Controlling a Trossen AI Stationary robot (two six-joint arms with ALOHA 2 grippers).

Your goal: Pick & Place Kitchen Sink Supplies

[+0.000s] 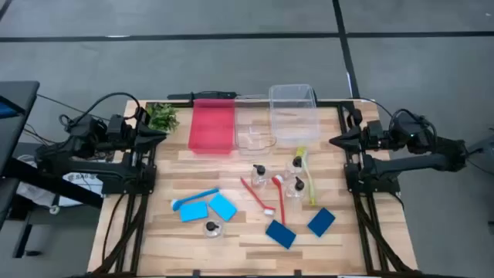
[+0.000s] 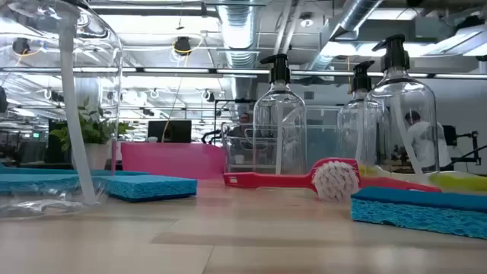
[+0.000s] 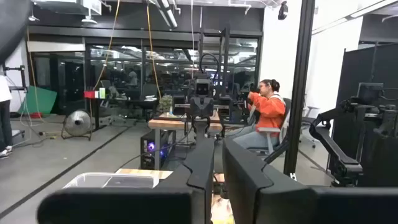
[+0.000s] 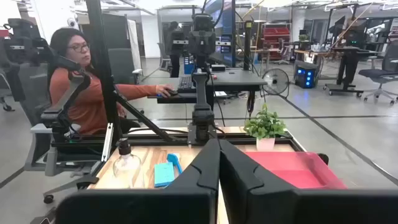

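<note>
Several clear pump bottles stand mid-table (image 1: 258, 175) (image 1: 296, 166) (image 1: 295, 188); another (image 1: 212, 228) stands upright near the front. Light-blue sponges (image 1: 193, 211) (image 1: 223, 206) and a blue brush (image 1: 194, 199) lie flat at the left front. Dark-blue sponges (image 1: 280, 233) (image 1: 321, 222) lie flat at the right front. Two red brushes (image 1: 257, 196) (image 1: 279, 199) and a yellow-green brush (image 1: 307, 174) lie among the bottles. My left gripper (image 1: 162, 133) waits shut at the table's left edge and my right gripper (image 1: 333, 141) shut at the right edge, both level, holding nothing.
A pink bin (image 1: 212, 126) and clear bins (image 1: 293, 114) (image 1: 253, 131) stand along the far edge, with a leafy plant (image 1: 163, 116) at the far left corner. A seated person (image 4: 81, 93) is beyond the table's left side. Bare wood shows along the near edge (image 1: 247, 259).
</note>
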